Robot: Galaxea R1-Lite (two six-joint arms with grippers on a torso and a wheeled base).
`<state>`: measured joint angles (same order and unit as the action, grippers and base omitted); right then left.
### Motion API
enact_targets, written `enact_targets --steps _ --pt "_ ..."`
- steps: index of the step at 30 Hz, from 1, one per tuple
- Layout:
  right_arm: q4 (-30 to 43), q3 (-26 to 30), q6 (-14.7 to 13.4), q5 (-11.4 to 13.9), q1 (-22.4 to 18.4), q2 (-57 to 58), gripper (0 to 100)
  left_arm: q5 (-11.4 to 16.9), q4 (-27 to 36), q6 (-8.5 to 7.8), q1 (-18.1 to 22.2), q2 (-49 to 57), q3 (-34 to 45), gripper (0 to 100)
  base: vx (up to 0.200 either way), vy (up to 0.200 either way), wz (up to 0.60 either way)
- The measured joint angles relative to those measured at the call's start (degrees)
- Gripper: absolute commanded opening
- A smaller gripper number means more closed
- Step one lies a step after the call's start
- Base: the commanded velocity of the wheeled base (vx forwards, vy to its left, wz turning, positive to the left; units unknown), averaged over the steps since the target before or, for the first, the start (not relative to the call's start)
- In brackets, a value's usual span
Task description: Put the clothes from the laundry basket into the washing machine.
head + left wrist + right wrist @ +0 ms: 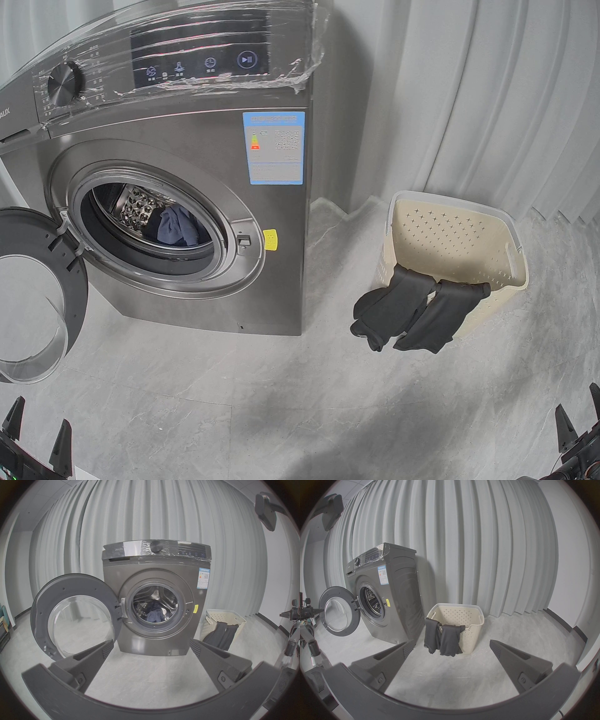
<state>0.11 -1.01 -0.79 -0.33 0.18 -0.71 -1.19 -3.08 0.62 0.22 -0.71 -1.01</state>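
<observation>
While door (28,300) open, curtain (469,94) behind basket (453,201)

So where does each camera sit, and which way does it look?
Head view: on the robot's head, looking forward and down at the washing machine, laundry basket and floor; the tips of the left gripper and right gripper poke in below.
Left wrist view: on the left wrist, low, facing the machine's open door and drum; its open fingers show.
Right wrist view: on the right wrist, low, facing the basket and draped dark clothes; its open fingers show.
Shared: all three see machine and basket.
</observation>
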Motion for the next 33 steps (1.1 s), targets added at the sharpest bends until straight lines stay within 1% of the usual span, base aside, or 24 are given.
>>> enact_targets --steps 2,5,7,8,9,12,14,15,18,19,27,33 --pt "0.0 0.0 0.0 0.0 0.0 0.0 100 1.2 0.0 0.11 0.0 0.0 0.0 100 0.000 -0.200 0.00" --pt "0.0 0.0 0.0 0.0 0.0 0.0 100 5.1 0.1 0.55 0.0 0.0 0.0 100 0.000 -0.200 0.00" --pt "0.0 0.0 0.0 0.0 0.0 0.0 100 6.1 0.1 0.50 0.0 0.0 0.0 100 0.000 -0.200 0.00" --pt "0.0 0.0 0.0 0.0 0.0 0.0 100 6.0 0.2 0.35 0.0 0.0 0.0 100 0.000 -0.200 0.00" --pt "0.0 0.0 0.0 0.0 0.0 0.0 100 5.2 0.6 0.22 0.1 0.0 0.0 100 0.000 -0.200 0.00" --pt "0.0 0.0 0.0 0.0 0.0 0.0 100 1.2 2.4 -0.18 0.1 0.0 0.0 100 0.000 -0.200 0.00" --pt "0.0 0.0 0.0 0.0 0.0 0.0 100 0.1 2.7 -0.33 0.0 0.0 0.0 100 0.000 -0.200 0.00" --pt "0.0 0.0 0.0 0.0 0.0 0.0 100 0.3 2.9 -0.41 0.0 0.0 0.0 100 0.000 -0.200 0.00" --pt "0.0 0.0 0.0 0.0 0.0 -0.1 100 2.2 3.1 -0.62 0.0 0.0 0.0 100 0.000 -0.200 0.00" --pt "0.0 0.0 0.0 0.0 0.0 -0.1 100 2.5 3.2 -0.69 0.0 0.0 0.0 100 0.000 0.000 0.00" --pt "-0.1 0.0 -0.1 0.0 0.0 -0.1 100 2.7 3.4 -0.72 0.0 0.0 0.0 100 0.000 0.000 0.00" --pt "0.0 0.0 -0.6 -0.1 0.0 -0.1 100 2.7 3.3 -0.73 0.0 -0.1 0.0 100 0.200 0.000 0.00"
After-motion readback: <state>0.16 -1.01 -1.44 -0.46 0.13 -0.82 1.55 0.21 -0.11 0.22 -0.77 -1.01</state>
